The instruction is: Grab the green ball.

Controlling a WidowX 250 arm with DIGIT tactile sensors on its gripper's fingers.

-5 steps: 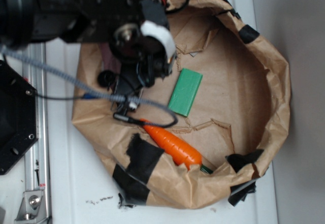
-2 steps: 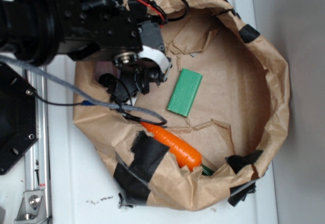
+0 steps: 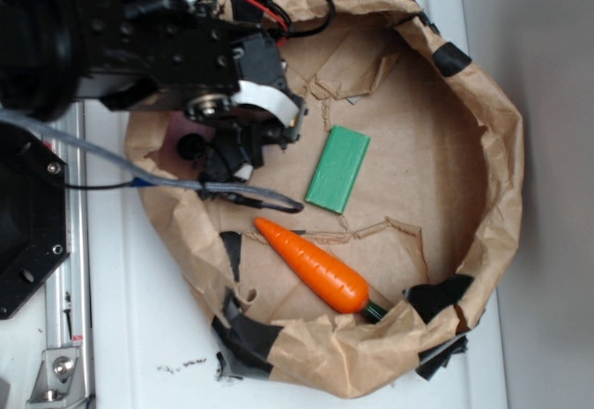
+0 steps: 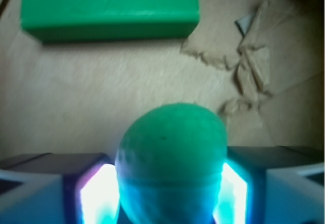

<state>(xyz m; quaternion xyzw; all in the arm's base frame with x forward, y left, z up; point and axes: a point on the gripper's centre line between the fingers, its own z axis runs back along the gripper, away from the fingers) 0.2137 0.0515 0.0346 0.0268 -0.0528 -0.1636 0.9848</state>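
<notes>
Gripper clamped on green ball, inside brown paper-lined basin.

Wrist view: ball sits btwn the two fingers, both glowing pads pressed against its sides, ball fills lower-centre of frame; whether it is off the paper floor can't be told. Flat green block lies on the paper beyond the ball, apart from it; torn paper flap to upper right. Exterior view: ball itself hidden under black arm/wrist assy; gripper at basin's upper-left, just left of green block. Orange toy carrot lies diagonal near lower rim, below block, not touching it. Black tape patches along crumpled rim. Grey cable crosses from left edge to wrist. Basin rests on white table.
</notes>
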